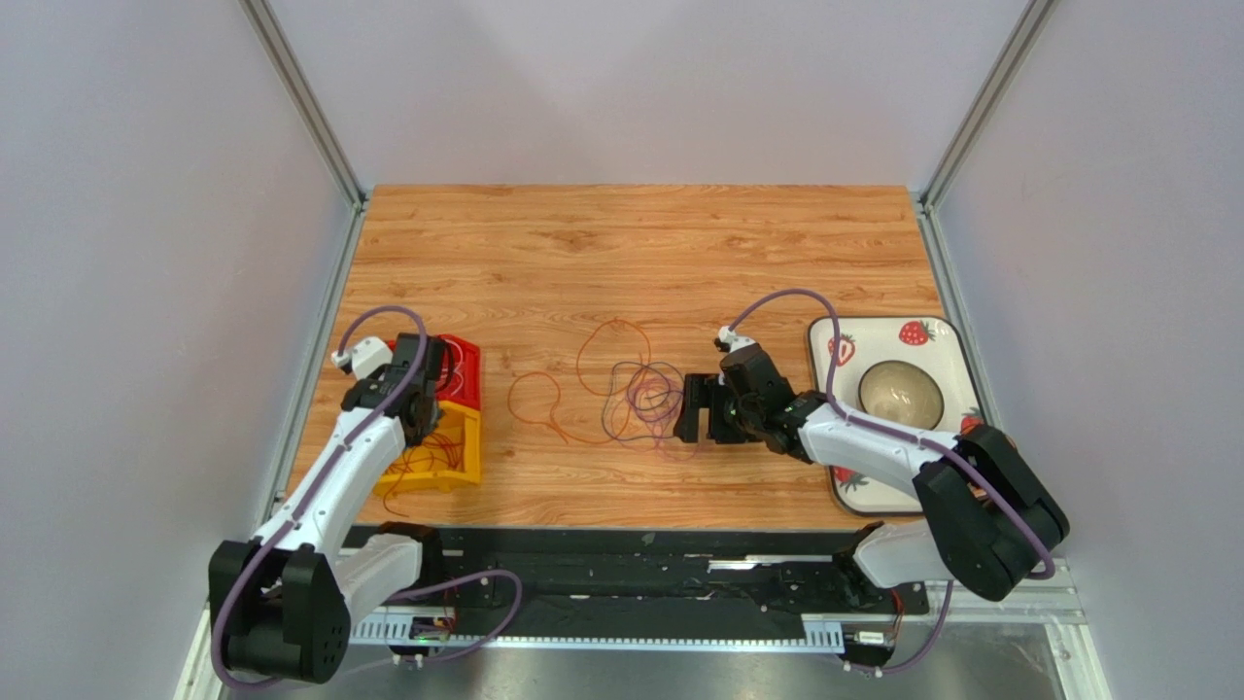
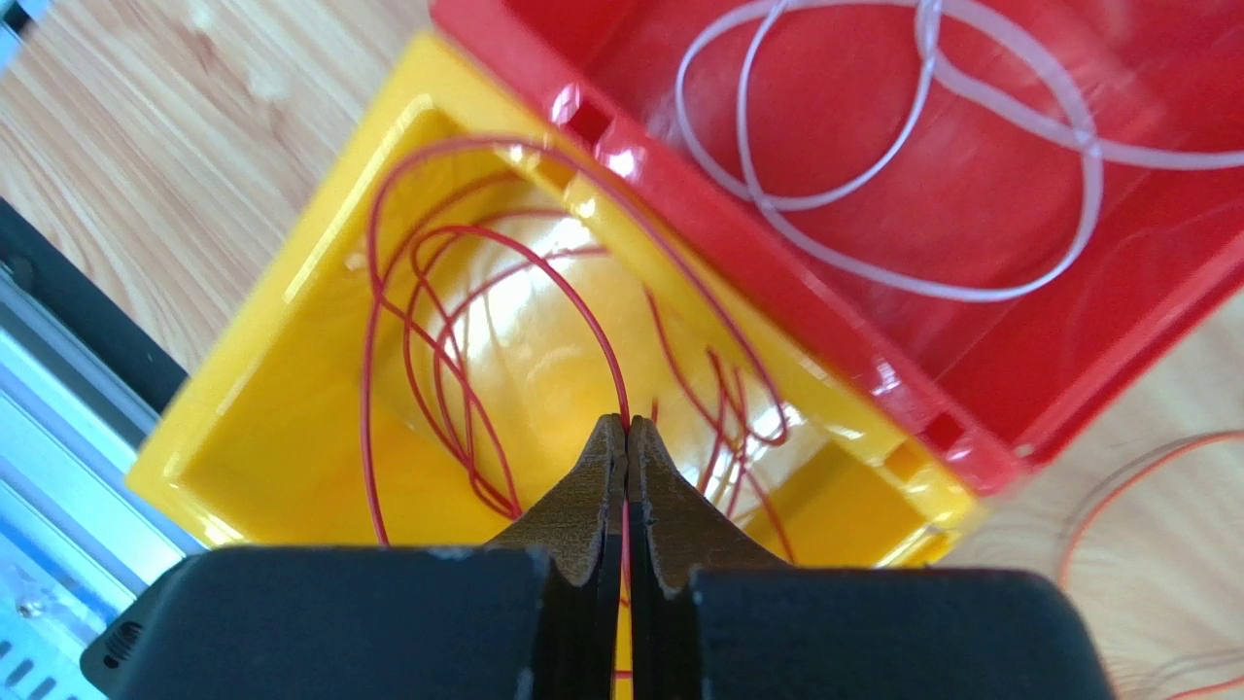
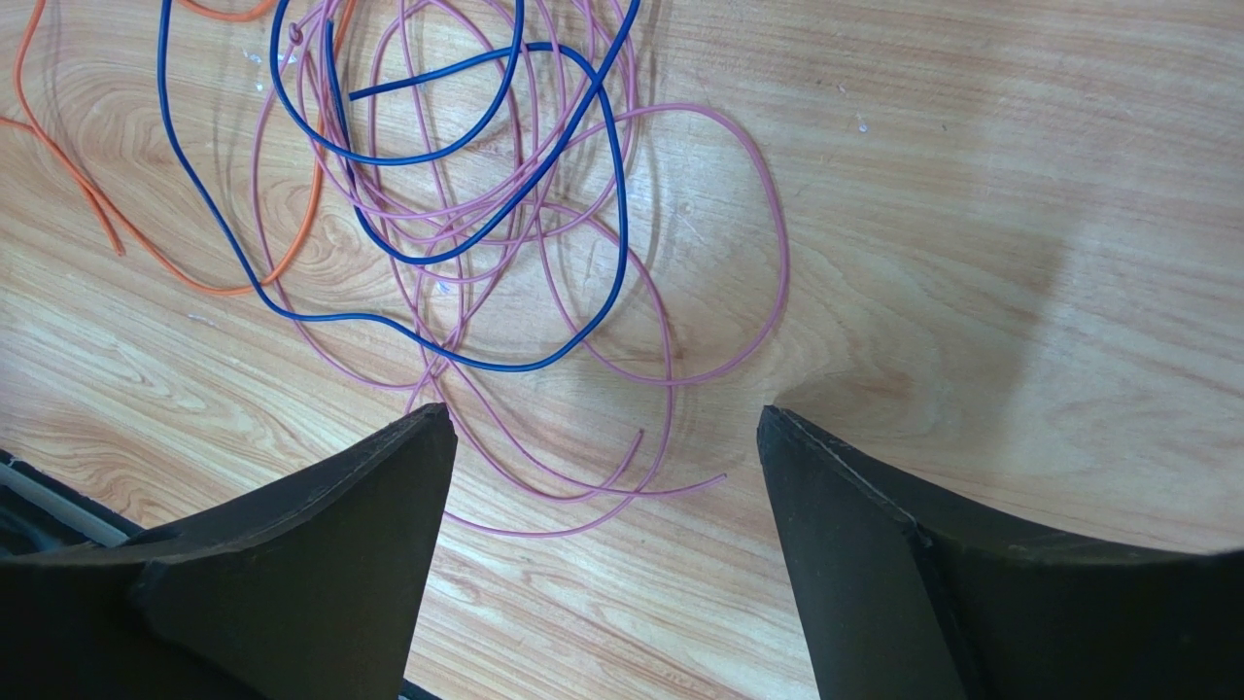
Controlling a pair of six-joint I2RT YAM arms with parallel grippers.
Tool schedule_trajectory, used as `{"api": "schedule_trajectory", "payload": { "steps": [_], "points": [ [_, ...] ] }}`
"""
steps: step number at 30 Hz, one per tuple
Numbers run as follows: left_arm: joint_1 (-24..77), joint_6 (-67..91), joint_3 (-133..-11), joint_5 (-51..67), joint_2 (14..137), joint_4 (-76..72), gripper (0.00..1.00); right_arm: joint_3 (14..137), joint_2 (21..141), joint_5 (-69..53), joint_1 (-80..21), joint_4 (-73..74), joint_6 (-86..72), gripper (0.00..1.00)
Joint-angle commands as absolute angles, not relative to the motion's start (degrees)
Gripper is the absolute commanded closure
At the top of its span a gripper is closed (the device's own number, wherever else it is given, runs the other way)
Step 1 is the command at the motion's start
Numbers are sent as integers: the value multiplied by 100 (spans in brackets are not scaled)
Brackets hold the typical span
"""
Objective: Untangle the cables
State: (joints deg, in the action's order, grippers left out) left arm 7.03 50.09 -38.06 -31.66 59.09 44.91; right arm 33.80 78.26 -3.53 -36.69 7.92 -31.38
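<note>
Loosely looped pink, blue and orange cables (image 3: 438,234) are seen on the surface (image 3: 964,175) by the parted right claw (image 3: 606,423); a red cable (image 2: 603,339) is clamped in the left claw (image 2: 628,426) above a yellow bin (image 2: 285,423).

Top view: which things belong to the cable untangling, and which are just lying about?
Job: red cable in the left end effector, white cable, blue cable, pink cable, orange cable, yellow bin, red bin.
Lying about: strawberry plate, bowl.
</note>
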Motion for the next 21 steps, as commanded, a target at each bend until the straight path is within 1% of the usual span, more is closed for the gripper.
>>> {"api": "schedule_trajectory", "payload": {
  "steps": [1, 8, 12, 15, 16, 17, 18, 20, 21],
  "points": [
    [668, 5150, -3708, -2830, 5959, 4175, 100, 3366, 7989, -457, -3674, 975, -3076, 16],
    [668, 5089, -4025, -2778, 6915, 4044, 100, 3375, 8016, -439, -3683, 993, -3085, 16],
    [668, 4826, -4446, -2628, 7259, 3912, 100, 3384, 7998, -431, -3683, 993, -3085, 16],
    [668, 4703, -4570, -2575, 7111, 3876, 94, 3384, 8007, -422, -3683, 1002, -3094, 16],
    [668, 4659, -4579, -2584, 6971, 3876, 88, 3384, 7998, -422, -3683, 1002, -3094, 16],
    [668, 4615, -4605, -2627, 6909, 3902, 86, 3384, 8007, -422, -3683, 1002, -3094, 16],
    [668, 4545, -4658, -2645, 6839, 3989, 80, 3384, 8007, -422, -3674, 1002, -3102, 16],
    [668, 4456, -4693, -2663, 6645, 4060, 78, 3384, 7998, -413, -3683, 993, -3094, 16],
    [668, 4369, -4711, -2654, 6575, 4121, 74, 3375, 7998, -422, -3683, 1002, -3094, 16]
  ]
}}
